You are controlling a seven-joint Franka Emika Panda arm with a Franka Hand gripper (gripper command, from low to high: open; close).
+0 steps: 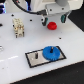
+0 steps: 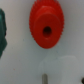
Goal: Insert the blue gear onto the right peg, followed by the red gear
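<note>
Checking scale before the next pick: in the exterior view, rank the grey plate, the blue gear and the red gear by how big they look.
1. grey plate
2. blue gear, resting on the plate
3. red gear, just below the gripper and farther from the camera, so its look may understate it

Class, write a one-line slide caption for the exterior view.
Wide blue toothed gear sits on the grey black-rimmed plate; small red gear waits below the hand.
</note>
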